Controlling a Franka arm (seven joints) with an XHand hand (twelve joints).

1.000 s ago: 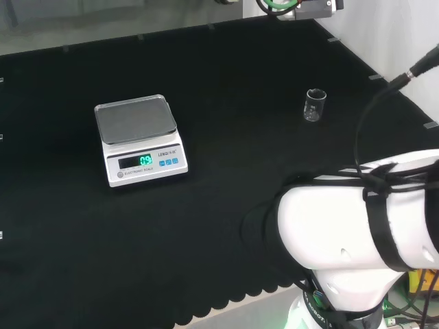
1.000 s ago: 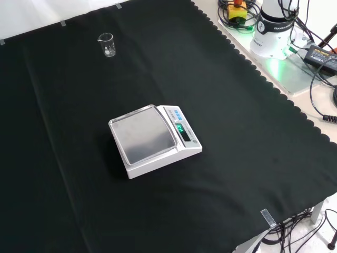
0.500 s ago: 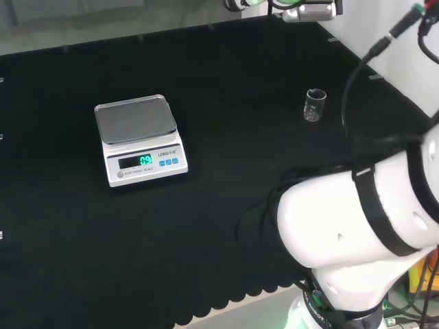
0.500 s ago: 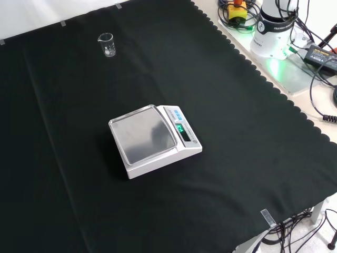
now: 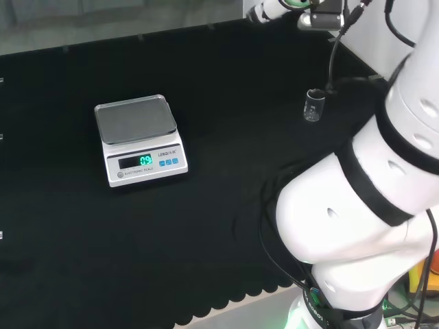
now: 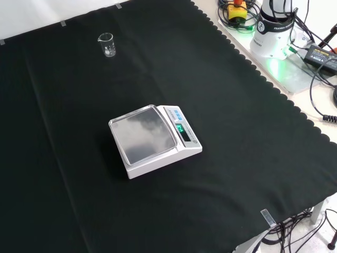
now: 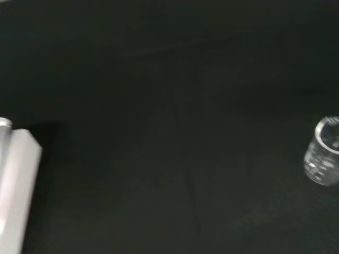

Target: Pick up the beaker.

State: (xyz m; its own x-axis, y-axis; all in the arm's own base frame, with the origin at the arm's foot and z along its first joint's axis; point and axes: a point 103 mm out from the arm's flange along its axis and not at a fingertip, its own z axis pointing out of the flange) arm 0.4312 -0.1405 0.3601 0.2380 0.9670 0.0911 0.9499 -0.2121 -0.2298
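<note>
A small clear glass beaker stands upright and alone on the black cloth, at the right in the head view. In the front view the beaker is at the far left corner of the cloth. The wrist view has the beaker small and far off, over bare cloth. The arm's white links rise at the head view's right, and the arm's end sits at the top edge, above and beyond the beaker.
A white electronic scale with a grey pan and a lit green display stands mid-cloth, also in the front view. Its edge shows in the wrist view. The arm's base and cables lie past the cloth's scalloped edge.
The arm's links have swung upward and toward the beaker in the head view, and the arm's end has shifted right along the top edge. Beaker and scale have not moved.
</note>
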